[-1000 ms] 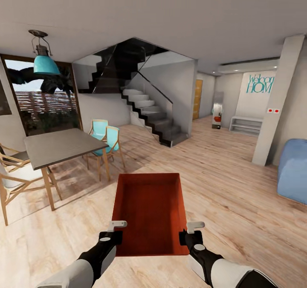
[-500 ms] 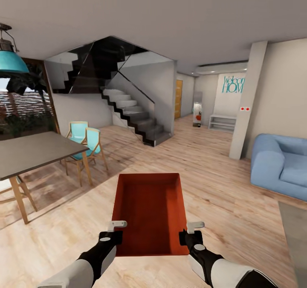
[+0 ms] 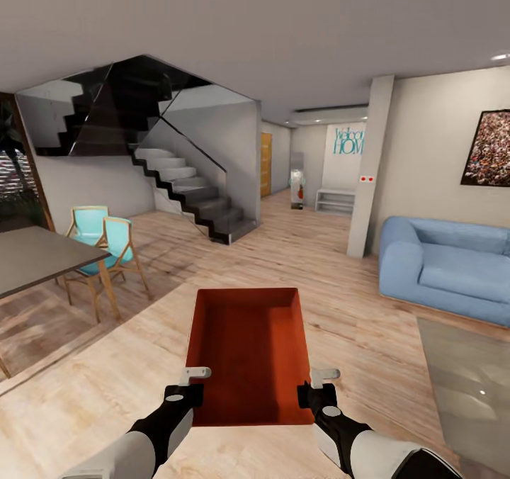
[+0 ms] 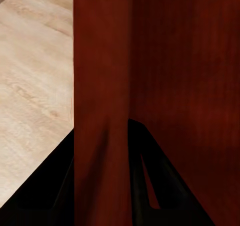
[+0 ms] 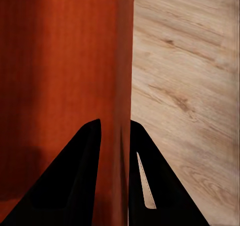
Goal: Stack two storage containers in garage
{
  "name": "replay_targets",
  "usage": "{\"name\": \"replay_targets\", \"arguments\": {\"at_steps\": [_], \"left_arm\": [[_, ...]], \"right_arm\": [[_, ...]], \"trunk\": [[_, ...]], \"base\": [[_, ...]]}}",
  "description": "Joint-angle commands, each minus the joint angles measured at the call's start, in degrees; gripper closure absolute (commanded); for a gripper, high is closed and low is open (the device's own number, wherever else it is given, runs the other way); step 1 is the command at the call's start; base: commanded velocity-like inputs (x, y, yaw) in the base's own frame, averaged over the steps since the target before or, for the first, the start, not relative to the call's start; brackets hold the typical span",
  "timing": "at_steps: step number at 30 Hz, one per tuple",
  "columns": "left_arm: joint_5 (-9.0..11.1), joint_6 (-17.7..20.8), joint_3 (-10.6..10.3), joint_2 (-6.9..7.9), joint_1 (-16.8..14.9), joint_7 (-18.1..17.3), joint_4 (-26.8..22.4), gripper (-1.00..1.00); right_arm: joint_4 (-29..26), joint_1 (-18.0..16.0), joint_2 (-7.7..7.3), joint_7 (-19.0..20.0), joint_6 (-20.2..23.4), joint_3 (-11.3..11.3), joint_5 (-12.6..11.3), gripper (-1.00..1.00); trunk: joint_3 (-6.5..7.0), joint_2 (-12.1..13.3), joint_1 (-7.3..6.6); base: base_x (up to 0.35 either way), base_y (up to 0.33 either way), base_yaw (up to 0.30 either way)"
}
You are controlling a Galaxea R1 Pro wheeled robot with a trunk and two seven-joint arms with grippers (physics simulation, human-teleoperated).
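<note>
I carry one orange-red open-top storage container [image 3: 248, 355] in front of me, above the light wood plank floor [image 3: 340, 280] of the living room. My left gripper [image 3: 190, 385] is shut on its left wall, and the left wrist view has that wall [image 4: 102, 100] pinched between the dark fingers [image 4: 155, 186]. My right gripper [image 3: 315, 387] is shut on the right wall. In the right wrist view that wall [image 5: 122, 85] runs between the black fingers [image 5: 75, 181]. The bin is level and holds nothing.
A blue sofa [image 3: 446, 270] stands at the right with a grey rug or low table [image 3: 471, 387] in front of it. A dark staircase [image 3: 191, 195] rises ahead left. A dining table [image 3: 35, 256] with turquoise chairs [image 3: 103, 241] is at the left. A white pillar [image 3: 368, 167] flanks a hallway.
The whole view has swung to the right: the dining table slid toward the left edge and the lamp out of view, the sofa and a wall picture came in. The container and both grippers keep the same hold.
</note>
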Motion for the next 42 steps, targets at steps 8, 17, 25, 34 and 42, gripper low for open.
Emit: {"name": "replay_targets", "arguments": {"at_steps": [8,17,25,34,42], "left_arm": [[-1.1,0.2,2.5,-0.05,-0.1,0.1,-0.7,1.00],[-1.1,0.2,2.5,-0.05,-0.1,0.1,-0.7,1.00],[-1.1,0.2,2.5,-0.05,-0.1,0.2,-0.7,1.00],[-1.1,0.2,2.6,-0.05,-0.1,0.3,-0.8,1.00],[-1.1,0.2,2.6,0.03,-0.1,0.4,-0.8,1.00]], "right_arm": [[0.2,0.0,0.00,-0.3,-0.3,-0.3,-1.5,1.00],[0.2,0.0,0.00,-0.3,-0.3,-0.3,-1.5,1.00],[0.2,0.0,0.00,-0.3,-0.3,-0.3,-1.5,1.00],[0.2,0.0,0.00,-0.4,-0.3,-0.3,-1.6,1.00],[0.2,0.0,0.00,-0.4,-0.3,-0.3,-1.7,1.00]], "trunk": [[-0.08,-0.1,0.00],[-0.08,-0.1,0.00],[-0.08,-0.1,0.00],[-0.08,-0.1,0.00],[-0.08,-0.1,0.00]], "base": [[0.000,0.000,-0.289],[0.000,0.000,-0.290],[0.000,0.000,-0.113],[0.009,0.000,-0.002],[0.314,0.000,0.000]]}}
